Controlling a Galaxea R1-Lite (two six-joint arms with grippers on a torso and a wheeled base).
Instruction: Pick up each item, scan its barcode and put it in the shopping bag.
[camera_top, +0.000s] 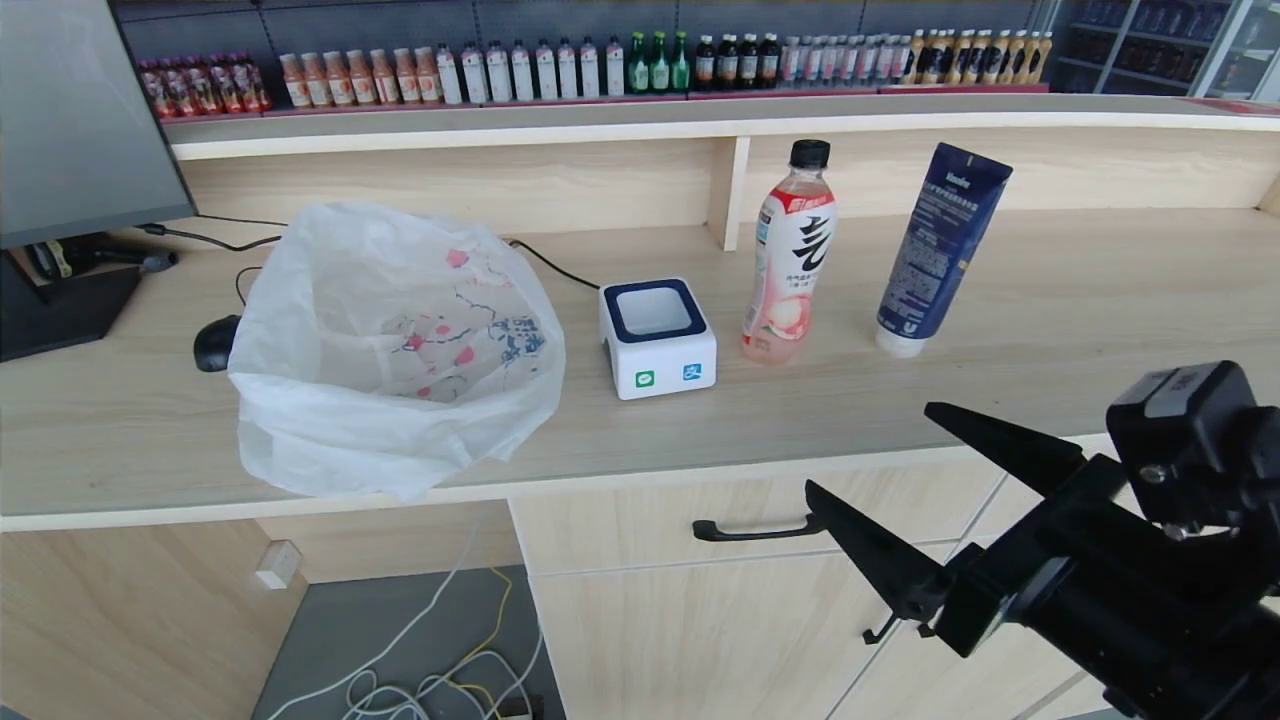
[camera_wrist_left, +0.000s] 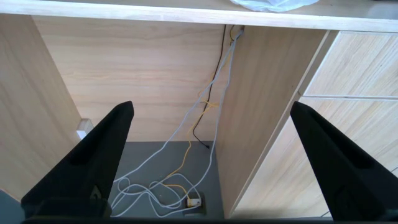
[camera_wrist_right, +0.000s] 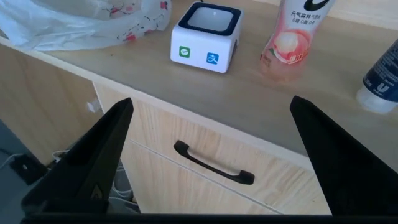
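First pick judged not begun. Right claw (camera_top: 873, 449) and left claw (camera_wrist_left: 211, 109) are released, empty; bottle (camera_top: 790, 255) should be approached next.

The shopping bag (camera_top: 400, 400) is covering the right side of the computer mouse (camera_top: 212, 343), and the head view's edge is cutting off the monitor (camera_top: 80, 110). The right wrist view's edges are cropping the neck off the peach drink bottle (camera_wrist_right: 291, 43) and most of the blue tube (camera_wrist_right: 380, 78). The bottles (camera_top: 545, 70) on the back shelf (camera_top: 600, 113) are showing too small to identify.
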